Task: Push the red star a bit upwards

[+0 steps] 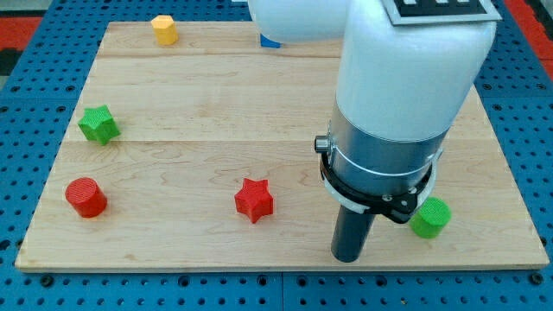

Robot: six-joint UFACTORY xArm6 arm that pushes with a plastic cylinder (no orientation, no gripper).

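Observation:
The red star (pixel 253 199) lies on the wooden board (pixel 216 104), low and a little left of the middle. My tip (pixel 348 256) rests on the board near its bottom edge, to the right of the star and slightly lower, about a hundred pixels away and not touching it. The arm's white body rises above the rod and hides the board's upper right part.
A red cylinder (pixel 85 197) sits at the lower left. A green star (pixel 99 124) lies above it. A yellow hexagonal block (pixel 164 29) is at the top left. A green cylinder (pixel 430 217) sits just right of the rod. A blue block (pixel 270 41) peeks out under the arm.

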